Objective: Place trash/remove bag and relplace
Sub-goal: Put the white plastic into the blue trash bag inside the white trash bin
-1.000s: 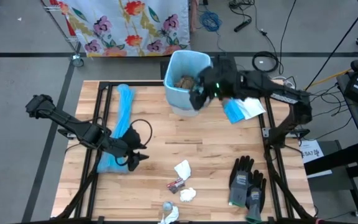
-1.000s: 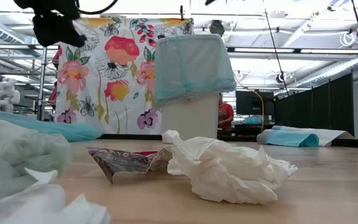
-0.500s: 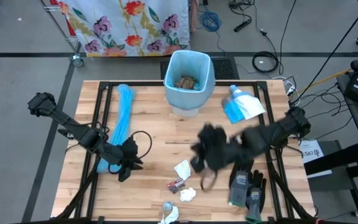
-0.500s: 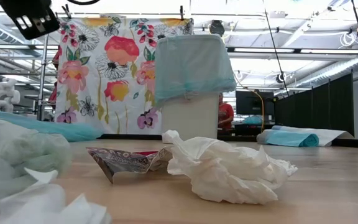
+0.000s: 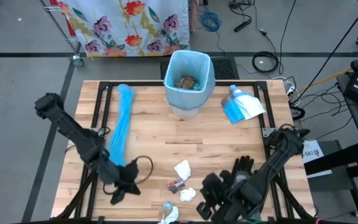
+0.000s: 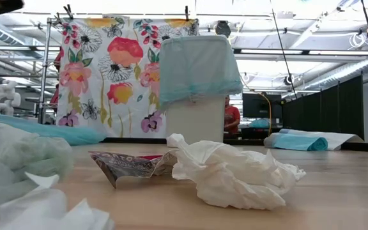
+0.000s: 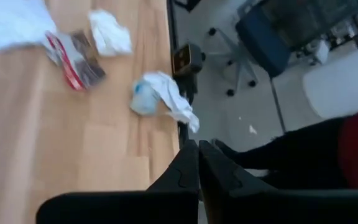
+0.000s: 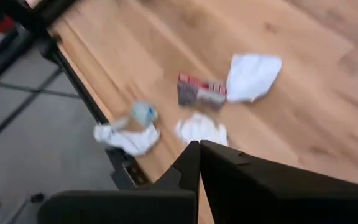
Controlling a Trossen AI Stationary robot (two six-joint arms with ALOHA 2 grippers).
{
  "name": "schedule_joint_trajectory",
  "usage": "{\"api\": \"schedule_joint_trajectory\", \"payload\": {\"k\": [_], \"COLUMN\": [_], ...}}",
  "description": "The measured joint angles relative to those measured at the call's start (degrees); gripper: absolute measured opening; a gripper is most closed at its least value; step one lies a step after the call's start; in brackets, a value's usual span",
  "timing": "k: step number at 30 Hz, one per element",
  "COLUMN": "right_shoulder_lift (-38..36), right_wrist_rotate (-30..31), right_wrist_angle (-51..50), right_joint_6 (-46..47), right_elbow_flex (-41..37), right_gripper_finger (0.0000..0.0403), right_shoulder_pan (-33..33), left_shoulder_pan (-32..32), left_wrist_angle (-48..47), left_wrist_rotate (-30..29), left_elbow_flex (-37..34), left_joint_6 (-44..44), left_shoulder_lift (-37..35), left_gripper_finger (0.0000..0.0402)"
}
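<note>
The bin (image 5: pixel 189 74), lined with a pale blue bag, stands at the table's far edge with brown paper wads (image 5: pixel 186 81) inside. Trash lies near the front edge: a white tissue (image 5: pixel 182 168), a red and dark wrapper (image 5: pixel 176 184), a white wad (image 5: pixel 187 195) and a blue-white scrap (image 5: pixel 168 210). My left gripper (image 5: pixel 118 193) is shut, left of the scraps and well above the table. My right gripper (image 5: pixel 207 202) is shut, just right of the white wad (image 8: pixel 201 129). Both wrist views show the fingers closed on nothing.
A folded strip of blue bags (image 5: pixel 122 124) lies along the table's left side. A blue-and-white packet (image 5: pixel 241 107) lies right of the bin. Grey-black gloves (image 5: pixel 247 183) lie at the near right, beside my right arm. A floral cloth (image 6: pixel 120 70) hangs behind the table.
My right gripper has swung from the bin at the far edge across the table to the near edge, beside the gloves and scraps. My left gripper has moved toward the near edge, off the blue bag strip. The scraps have not moved.
</note>
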Motion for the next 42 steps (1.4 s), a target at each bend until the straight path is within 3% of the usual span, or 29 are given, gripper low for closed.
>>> {"api": "schedule_joint_trajectory", "payload": {"k": [8,22,31,39,42], "right_shoulder_lift": [5.2,8.4,8.5,8.6,8.6], "right_wrist_rotate": [-2.9,-4.5,-4.1,-4.0,-3.9], "right_wrist_angle": [4.3,6.1,9.2,11.9,11.9], "right_joint_6": [0.8,0.8,1.3,1.3,2.6], "right_elbow_flex": [0.0,0.0,0.0,0.0,0.0], "right_gripper_finger": [0.0000,0.0000,0.0000,0.0000,0.0000], "right_shoulder_pan": [3.2,8.8,11.0,11.3,11.3], "left_shoulder_pan": [-5.9,-5.9,-1.4,4.6,6.2], "left_wrist_angle": [10.3,19.6,19.4,13.3,7.2], "left_wrist_rotate": [-2.9,2.8,3.6,9.0,5.0], "left_elbow_flex": [5.5,19.5,23.6,23.6,23.9], "left_joint_6": [-5.3,-12.5,-12.7,-13.3,-15.0], "left_shoulder_lift": [14.7,39.4,46.7,49.7,48.6], "left_gripper_finger": [0.0001,0.0000,0.0000,0.0000,0.0000]}}
